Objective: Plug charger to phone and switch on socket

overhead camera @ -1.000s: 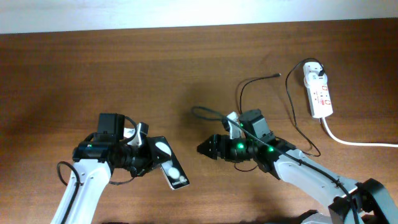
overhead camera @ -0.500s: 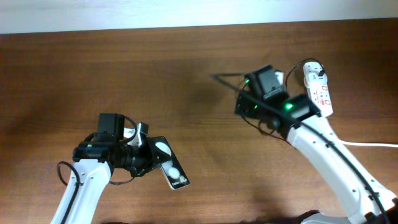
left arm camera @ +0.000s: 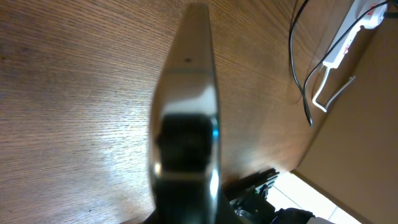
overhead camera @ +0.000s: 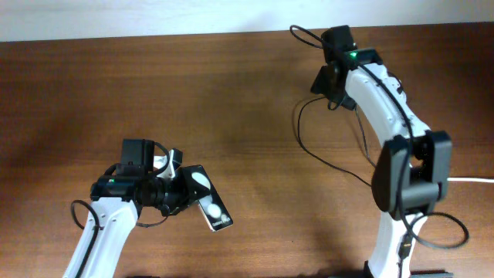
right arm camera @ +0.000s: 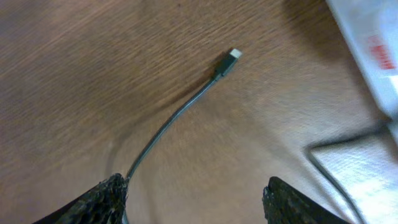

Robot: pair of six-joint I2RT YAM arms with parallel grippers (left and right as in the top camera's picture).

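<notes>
My left gripper (overhead camera: 184, 194) is shut on the phone (overhead camera: 210, 202), a black slab with two white round patches, held tilted at the front left. In the left wrist view the phone (left arm camera: 186, 118) shows edge-on and hides the jaws. My right gripper (overhead camera: 324, 80) is open at the far back right. In the right wrist view its fingers (right arm camera: 193, 186) hover over the table with the charger's connector tip (right arm camera: 233, 55) lying beyond them, the cable running past the left finger. The charger cable (overhead camera: 298, 127) trails across the table. The socket (right arm camera: 367, 50) lies to the right and also shows in the left wrist view (left arm camera: 357, 22). In the overhead view my right arm hides it.
The socket's thick white cord (overhead camera: 472, 180) runs off to the right edge. My right arm stretches from its base at the front right up to the back edge of the wooden table (overhead camera: 154, 93).
My right arm has swung from the table's middle up to the far back right, over the connector and socket. The left arm and phone have not moved.
</notes>
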